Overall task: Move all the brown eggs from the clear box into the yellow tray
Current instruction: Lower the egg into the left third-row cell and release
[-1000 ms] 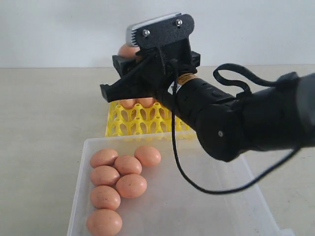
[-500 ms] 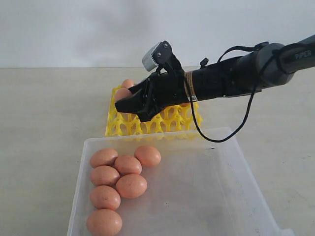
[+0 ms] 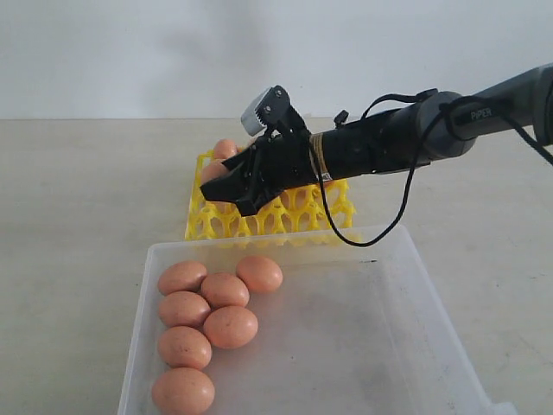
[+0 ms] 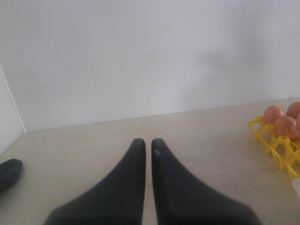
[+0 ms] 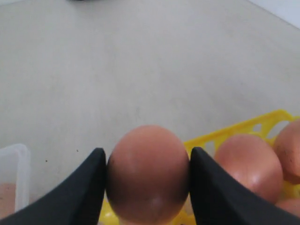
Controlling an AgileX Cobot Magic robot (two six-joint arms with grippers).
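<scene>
The right gripper (image 5: 147, 157) clamps a brown egg (image 5: 147, 180) between its fingers above the yellow tray's (image 3: 251, 223) left edge. The left gripper (image 4: 147, 143) is pinched together, empty.

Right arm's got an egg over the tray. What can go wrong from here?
1. The held egg hangs at the yellow tray's outer edge. Released off-centre, it may hit the rim and roll onto the table.
2. A seated egg lies close beside the right gripper. Opening the jaws could knock it.
</scene>
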